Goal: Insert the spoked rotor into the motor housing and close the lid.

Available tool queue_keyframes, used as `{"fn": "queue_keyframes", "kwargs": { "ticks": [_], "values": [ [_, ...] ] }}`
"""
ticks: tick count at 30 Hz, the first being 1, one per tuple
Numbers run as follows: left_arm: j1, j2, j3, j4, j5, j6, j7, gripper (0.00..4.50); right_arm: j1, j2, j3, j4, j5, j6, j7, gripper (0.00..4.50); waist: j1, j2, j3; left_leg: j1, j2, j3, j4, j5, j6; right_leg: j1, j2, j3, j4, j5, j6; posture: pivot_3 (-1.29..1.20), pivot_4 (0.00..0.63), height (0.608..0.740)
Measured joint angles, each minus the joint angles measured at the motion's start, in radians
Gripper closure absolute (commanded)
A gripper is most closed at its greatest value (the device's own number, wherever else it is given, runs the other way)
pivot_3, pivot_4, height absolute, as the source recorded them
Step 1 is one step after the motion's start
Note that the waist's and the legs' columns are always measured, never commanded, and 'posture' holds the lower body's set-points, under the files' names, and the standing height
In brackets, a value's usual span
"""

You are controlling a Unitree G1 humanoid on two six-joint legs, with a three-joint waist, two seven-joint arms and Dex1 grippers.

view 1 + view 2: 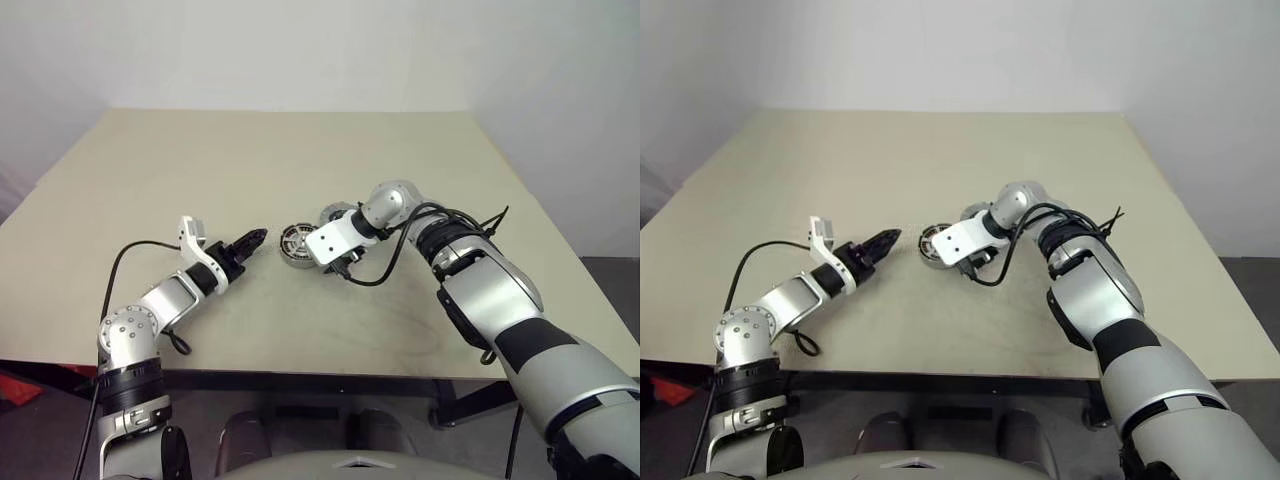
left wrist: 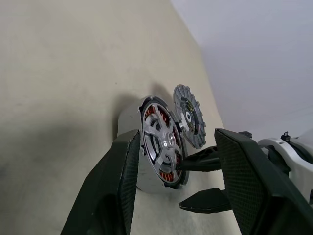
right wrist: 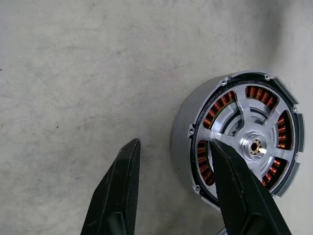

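The motor housing (image 3: 182, 128) lies flat on the table, a silver cylinder with its spoked face up. The spoked rotor (image 3: 218, 108) sits inside it, its copper windings showing through the cut-outs. The lid (image 2: 191, 117), a dull grey disc with cut-outs, lies just beyond the housing and is partly hidden behind my right hand in the eye views. My right gripper (image 3: 174, 143) hangs open, pointing down at the housing's near side, with one finger over its rim and nothing held. My left gripper (image 1: 256, 238) is open and level, aimed at the housing's left side from a short way off.
The beige table (image 1: 300, 150) stretches wide behind the parts. A black cable (image 1: 385, 262) loops from my right wrist over the table close to the housing. The table's front edge runs just below my left forearm.
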Motion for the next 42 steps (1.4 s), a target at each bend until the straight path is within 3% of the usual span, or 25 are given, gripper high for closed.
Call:
{"fn": "queue_keyframes", "kwargs": {
  "ticks": [6,9,14,22,23,31,38,42],
  "values": [
    [0.0,0.0,-0.003,-0.002,-0.001,-0.01,0.002,1.94,0.0,0.0,0.006,0.003,-0.011,0.002,-0.004,1.95,0.0,0.0,0.0,0.0,0.0,0.0,0.0,0.0,0.0,0.0,0.0,0.0,0.001,0.0,0.0,0.0,0.0,0.74],
    [0.004,-0.001,-0.003,-0.003,-0.001,-0.013,0.004,1.94,-0.001,0.0,0.01,0.004,-0.019,0.003,-0.019,2.58,0.0,0.0,0.0,0.0,0.0,0.0,0.001,0.0,0.0,0.0,0.0,0.0,0.001,0.0,0.0,0.0,0.0,0.74],
    [0.022,-0.011,-0.007,-0.007,-0.001,-0.021,0.009,1.94,-0.015,0.001,0.015,0.005,-0.028,0.008,-0.047,4.19,0.001,0.0,0.0,0.0,0.0,0.0,0.001,0.0,0.0,0.0,0.0,0.0,0.001,0.0,0.0,0.0,0.0,0.74],
    [0.037,-0.048,-0.04,-0.035,-0.004,-0.021,0.018,1.94,-0.017,0.003,0.023,0.012,-0.039,0.012,-0.059,4.19,0.0,0.0,0.0,0.0,0.001,0.0,0.002,0.0,0.0,0.001,0.001,0.001,0.003,0.001,-0.001,0.0,0.0,0.74],
    [0.038,-0.048,-0.04,-0.035,-0.004,-0.022,0.021,1.94,-0.017,0.003,0.023,0.012,-0.039,0.012,-0.061,4.46,0.0,0.0,0.0,0.0,0.001,0.0,0.002,0.0,0.0,0.001,0.001,0.001,0.002,0.001,-0.001,0.0,0.0,0.74],
    [0.039,-0.038,-0.038,-0.035,-0.004,-0.034,0.028,1.94,-0.016,0.022,0.005,0.013,-0.023,0.091,-0.075,4.48,-0.003,0.0,0.0,0.001,0.002,0.0,0.002,0.0,-0.001,0.001,0.002,0.001,0.003,0.002,-0.003,0.0,0.0,0.74],
    [0.052,-0.038,-0.038,-0.035,-0.006,-0.043,0.033,1.94,0.059,0.049,-0.081,-0.091,0.109,0.225,0.141,4.48,0.001,0.0,0.0,0.0,0.007,0.0,0.002,0.0,-0.001,0.0,0.006,-0.001,0.0,0.002,-0.003,0.0,0.0,0.74],
    [0.057,-0.038,-0.038,-0.035,-0.006,-0.049,0.035,1.94,0.088,0.058,-0.09,-0.159,0.138,0.312,0.187,4.48,0.003,0.0,0.0,0.0,0.01,0.0,0.002,0.0,-0.001,0.0,0.008,-0.003,-0.001,0.002,-0.003,0.0,0.0,0.74]
  ]
}}
